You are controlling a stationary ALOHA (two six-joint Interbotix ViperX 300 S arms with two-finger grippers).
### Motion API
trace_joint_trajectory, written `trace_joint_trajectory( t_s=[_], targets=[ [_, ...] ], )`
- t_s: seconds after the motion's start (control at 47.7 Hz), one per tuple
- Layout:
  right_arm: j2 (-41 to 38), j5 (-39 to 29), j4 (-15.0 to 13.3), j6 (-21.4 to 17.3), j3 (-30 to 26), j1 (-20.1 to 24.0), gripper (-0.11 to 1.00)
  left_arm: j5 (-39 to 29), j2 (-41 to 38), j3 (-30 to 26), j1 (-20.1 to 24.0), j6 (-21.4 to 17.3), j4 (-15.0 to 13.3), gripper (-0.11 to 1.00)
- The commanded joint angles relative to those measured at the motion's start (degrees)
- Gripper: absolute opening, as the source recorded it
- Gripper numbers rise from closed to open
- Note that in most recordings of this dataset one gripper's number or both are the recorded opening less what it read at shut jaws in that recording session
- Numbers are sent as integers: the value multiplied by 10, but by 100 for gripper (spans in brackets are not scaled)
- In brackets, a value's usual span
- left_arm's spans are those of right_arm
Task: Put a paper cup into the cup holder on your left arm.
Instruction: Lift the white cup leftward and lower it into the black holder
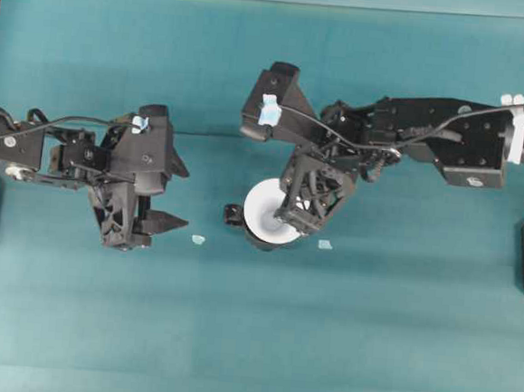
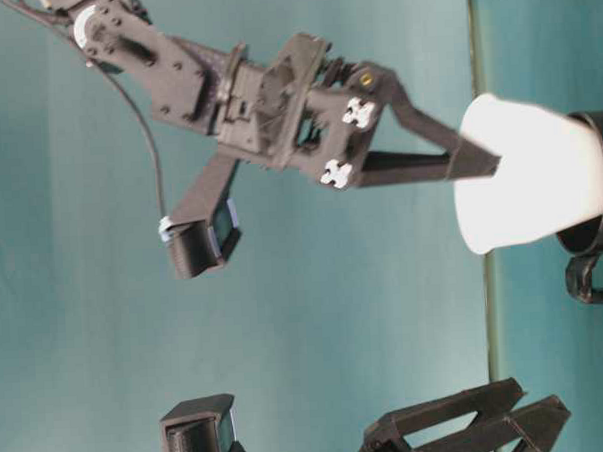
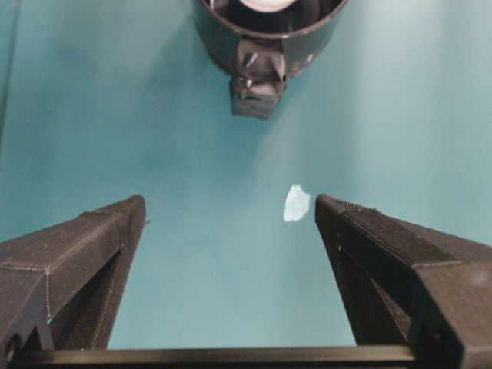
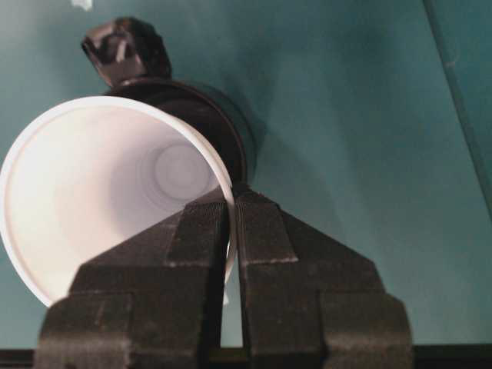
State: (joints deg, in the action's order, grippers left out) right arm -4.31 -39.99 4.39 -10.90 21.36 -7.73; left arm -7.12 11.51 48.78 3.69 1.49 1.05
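Black against the teal table [image 1: 70, 326], the left arm [image 1: 75, 149] lies at the left of the overhead view with its left gripper [image 1: 155, 224] spread wide and holding nothing; the left wrist view shows both fingers [image 3: 73, 261] well apart over bare tabletop. A small pale scrap [image 1: 198, 239] lies just beyond the fingertips, between them and the cup holder [image 1: 257, 241]. That glossy black holder stands near the middle of the table, its side lug [image 1: 233, 216] pointing toward the left gripper. The paper cup [image 1: 265, 210] sits with its narrow base inside the holder's mouth, tilted, its wide rim leaning out above the black rim. The right gripper [image 1: 287, 218] is pressed together on the cup's rim, one finger inside the wall and one outside. A second pale scrap [image 1: 325, 245] lies just right of the holder. The right arm [image 1: 448, 138] stretches off to the right edge.
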Motion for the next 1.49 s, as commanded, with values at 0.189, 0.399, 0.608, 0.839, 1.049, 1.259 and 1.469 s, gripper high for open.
trace_joint_trajectory(
  t_s=[0.189,0.399,0.608,0.839,1.049,1.259,1.469],
  targets=[
    [1,33,-1,-2,4,-1,8,10,-8,-9,-1,2,2,97],
    [-10,35,0,-2,4,-1,8,11,-11,-11,-2,1,2,97],
    [-21,36,-1,-1,-7,4,8,11,-13,-9,-1,2,2,97],
    [-22,31,-1,-2,-9,5,8,11,-13,-8,-1,2,2,97],
    [-22,20,0,-4,-11,9,8,11,-14,-7,-1,2,2,97],
    [-22,17,3,-4,-17,9,13,11,-13,-6,-1,2,2,97],
    [-22,17,3,-7,-27,6,34,11,-14,-6,-2,2,2,97]
  ],
)
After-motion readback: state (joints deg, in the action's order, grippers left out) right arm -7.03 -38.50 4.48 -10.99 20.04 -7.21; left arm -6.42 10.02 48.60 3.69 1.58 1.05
